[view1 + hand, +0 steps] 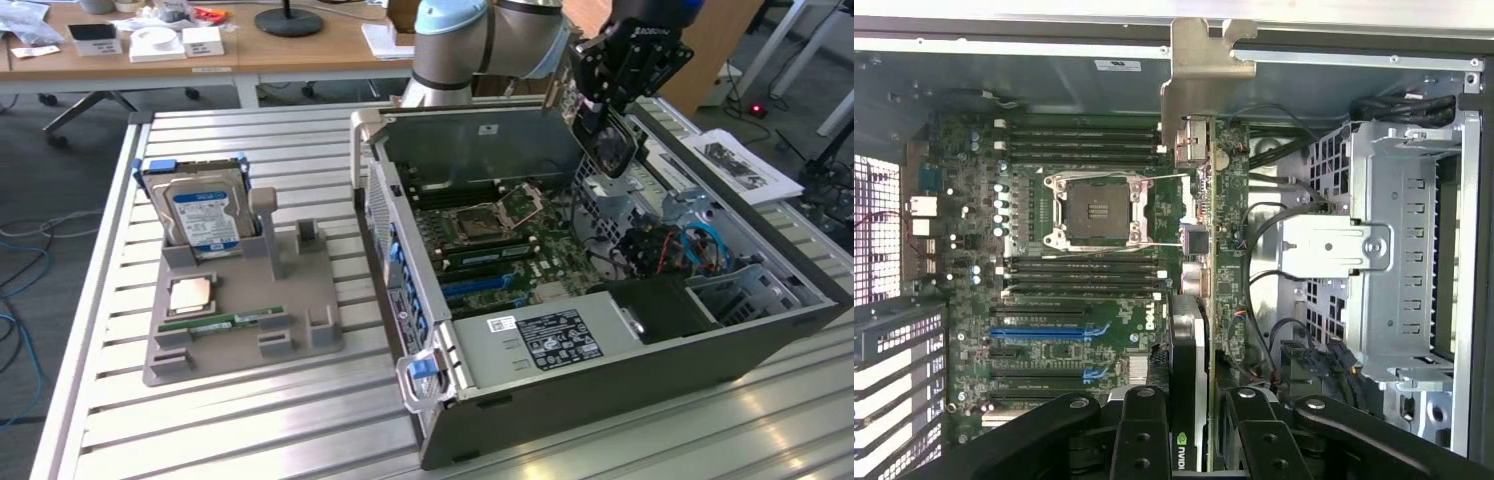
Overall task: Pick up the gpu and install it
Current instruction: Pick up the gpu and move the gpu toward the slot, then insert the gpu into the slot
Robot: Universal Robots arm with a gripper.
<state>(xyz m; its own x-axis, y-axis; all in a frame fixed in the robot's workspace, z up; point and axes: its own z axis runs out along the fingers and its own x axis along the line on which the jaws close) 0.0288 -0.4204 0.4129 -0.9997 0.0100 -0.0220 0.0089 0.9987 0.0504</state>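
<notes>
End effector [597, 98] is clamping the gpu [605, 135] between its fingers [1139, 435], one on each face. In the exterior view the card is hanging on edge over the far corner of the open PC case [627, 375], dark fan side facing the camera, and it is not sitting in any slot.

In the wrist view the gpu [1190, 370] is showing edge-on, running across the motherboard [1094, 330] beside the CPU socket [1099, 210], with its metal bracket pointing toward the case's far wall. The silver drive cage [1404, 250] is lying on its other side.

The case is lying open on the slatted bench [200, 430]. The grey parts tray [307, 300] is sitting at the exterior view's left, well apart from the card, and is carrying the upright hard drive [200, 215], a green memory stick [220, 323] and a loose CPU chip [190, 293].
</notes>
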